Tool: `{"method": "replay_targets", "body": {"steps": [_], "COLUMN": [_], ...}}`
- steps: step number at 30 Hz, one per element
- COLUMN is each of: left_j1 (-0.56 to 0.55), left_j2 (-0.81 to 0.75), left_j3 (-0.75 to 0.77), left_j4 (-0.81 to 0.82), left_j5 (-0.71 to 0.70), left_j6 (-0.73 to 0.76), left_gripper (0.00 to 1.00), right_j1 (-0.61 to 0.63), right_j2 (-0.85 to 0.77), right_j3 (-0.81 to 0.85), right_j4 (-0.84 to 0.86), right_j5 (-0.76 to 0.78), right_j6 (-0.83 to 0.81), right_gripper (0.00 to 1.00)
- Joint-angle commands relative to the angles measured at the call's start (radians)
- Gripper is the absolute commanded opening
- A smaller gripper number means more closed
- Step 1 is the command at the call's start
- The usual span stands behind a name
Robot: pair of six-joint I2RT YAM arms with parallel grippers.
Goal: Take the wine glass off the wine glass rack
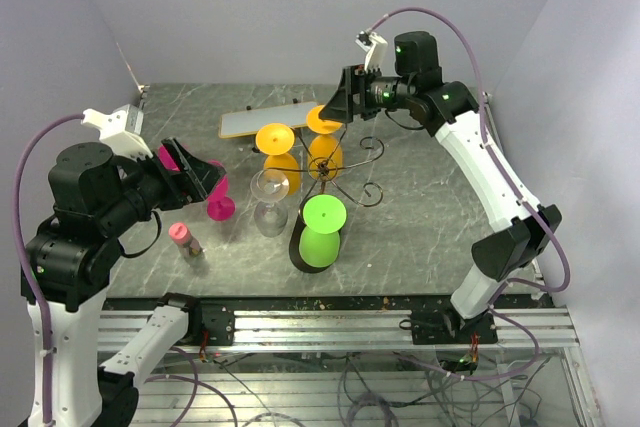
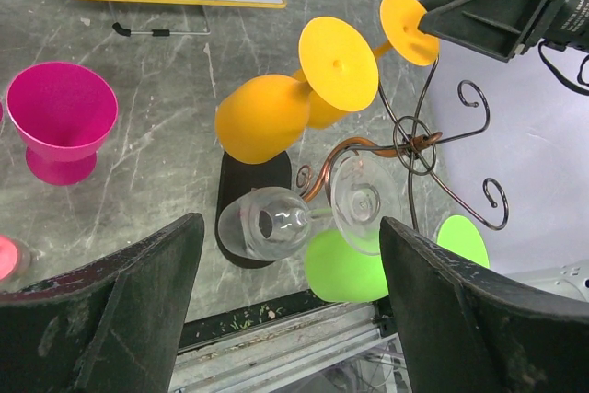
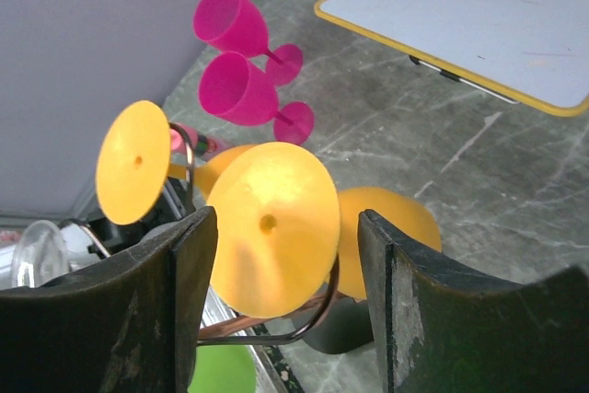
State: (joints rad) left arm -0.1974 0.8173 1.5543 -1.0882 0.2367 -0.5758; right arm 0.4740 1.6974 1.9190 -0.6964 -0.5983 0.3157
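Orange is the colour to watch: the orange wine glass [image 3: 267, 227] hangs on the wine glass rack [image 2: 414, 144], foot disc up, bowl slung below. The right gripper [image 1: 333, 110] has its jaws spread on either side of that disc, not clamped. The left gripper [image 2: 290, 227] is open too, holding nothing, well off to the side.

The step in hand looks like securing the grasp. It should go best with an even close on the foot, then a slide along the wire arm toward its open end rather than a straight pull up. A slow draw seems wise, since the rack is light wire and a second orange glass [image 1: 275, 137] hangs just beside.

The right wrist view shows the disc close against one jaw with a sliver of room at the other, which the overhead view cannot resolve. The overhead view lays out the crowd on the rack itself: a clear glass [image 1: 270, 197] and a green glass [image 1: 322, 232]. The left wrist view also shows the scrolled hooks and the black base plainly.
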Motion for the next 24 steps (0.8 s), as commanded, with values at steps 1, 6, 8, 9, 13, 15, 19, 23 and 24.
{"method": "replay_targets", "body": {"steps": [1,6,8,9,13,15,19,23,24], "left_j1": [0.004,0.004,0.004,0.004,0.004,0.004,0.004,0.004,0.004], "left_j2": [0.002,0.016,0.013,0.012,0.01,0.011,0.017,0.014,0.014], "left_j3": [-0.002,-0.002,-0.012,-0.02,-0.053,-0.054,-0.04,-0.03,-0.026], "left_j4": [0.027,0.045,0.051,0.054,0.069,0.077,0.075,0.066,0.062], "left_j5": [0.005,0.019,0.019,0.018,0.028,0.037,0.043,0.039,0.037], "left_j6": [0.003,0.004,0.004,0.004,-0.001,-0.004,-0.003,-0.001,0.0], "left_gripper": [0.87,0.87,0.87,0.87,0.87,0.87,0.86,0.87,0.87], "right_j1": [0.012,0.012,0.012,0.012,0.012,0.012,0.012,0.012,0.012], "right_j2": [0.033,0.068,0.078,0.079,0.072,0.068,0.053,0.025,0.019], "right_j3": [0.034,0.076,0.092,0.092,0.081,0.076,0.068,0.033,0.028], "right_j4": [-0.04,-0.066,-0.083,-0.085,-0.084,-0.084,-0.081,-0.044,-0.035], "right_j5": [0.049,0.066,0.071,0.072,0.102,0.109,0.144,0.144,0.14], "right_j6": [-0.05,-0.061,-0.061,-0.061,-0.056,-0.049,-0.026,0.036,0.051], "right_gripper": [0.61,0.51,0.47,0.44,0.35,0.34,0.25,0.17,0.14]}}
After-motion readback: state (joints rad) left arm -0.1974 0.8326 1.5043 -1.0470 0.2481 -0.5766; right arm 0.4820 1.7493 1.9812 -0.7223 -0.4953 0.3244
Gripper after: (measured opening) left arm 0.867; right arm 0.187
